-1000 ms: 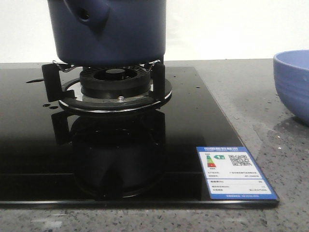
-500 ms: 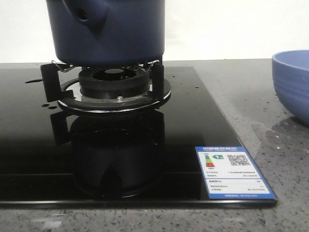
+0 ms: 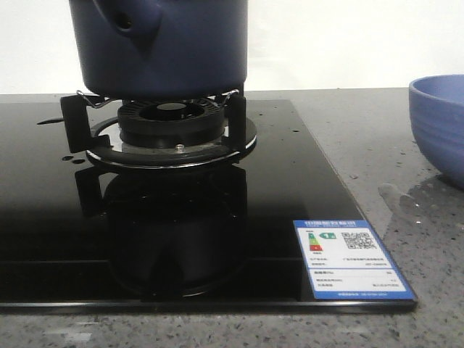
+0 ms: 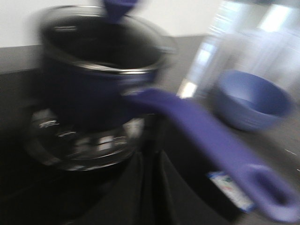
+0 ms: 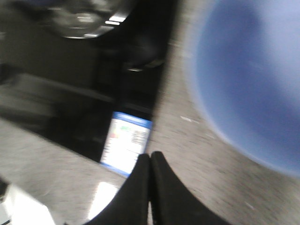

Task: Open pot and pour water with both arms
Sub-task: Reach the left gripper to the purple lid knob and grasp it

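Nothing moved; pot (image 3: 159,47) lidded (left wrist view only) (image 4: 101,70).

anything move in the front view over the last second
Barely. The pot, the burner under it and the label sit a touch further left than a second ago, and so does the blue bowl. Nothing was picked up or let go; the pot is on its burner.

Since a second ago the pot (image 3: 163,47), burner (image 3: 170,123), label (image 3: 351,259) and bowl (image 3: 441,123) have edged toward nine o'clock.
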Tool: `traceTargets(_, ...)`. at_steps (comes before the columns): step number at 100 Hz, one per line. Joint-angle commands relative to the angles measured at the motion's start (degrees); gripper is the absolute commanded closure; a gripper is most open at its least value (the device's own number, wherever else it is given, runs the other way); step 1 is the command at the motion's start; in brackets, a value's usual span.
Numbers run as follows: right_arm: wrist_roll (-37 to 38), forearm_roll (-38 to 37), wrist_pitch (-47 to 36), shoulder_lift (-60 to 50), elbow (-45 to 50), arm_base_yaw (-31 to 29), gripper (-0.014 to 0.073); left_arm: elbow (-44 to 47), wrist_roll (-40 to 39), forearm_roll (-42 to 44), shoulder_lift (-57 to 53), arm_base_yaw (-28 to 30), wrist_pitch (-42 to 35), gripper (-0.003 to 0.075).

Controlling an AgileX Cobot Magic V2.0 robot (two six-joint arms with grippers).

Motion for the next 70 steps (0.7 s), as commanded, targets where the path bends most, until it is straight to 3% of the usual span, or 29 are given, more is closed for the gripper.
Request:
traceTargets(1,-6.03,6.06,-2.21,-0.15,-2.22,-0.36,0.0657,-3.96,14.19,-13.59,2.97,-5.87,-1.37,0.0722)
traceTargets(17,-8.11,6.16,-2.44,-0.24,-2.22,-0.26,0.0657,-7.11,26.07,-23.77,7.55,-11.16,4.54,0.0722)
traceTargets(46,-8.11,6.2,-2.34,-0.24,-2.22,-0.26,0.0657,-11.7,42.02,-49.29,16.45,-7.68,25.29,0.0723)
traceTargets(70,-8.11,6.2,-2.94,-0.24,-2.22,-0.26,0.0657,-13.66,45.59,-50.52,17.81,-2.04,21.24,0.0729)
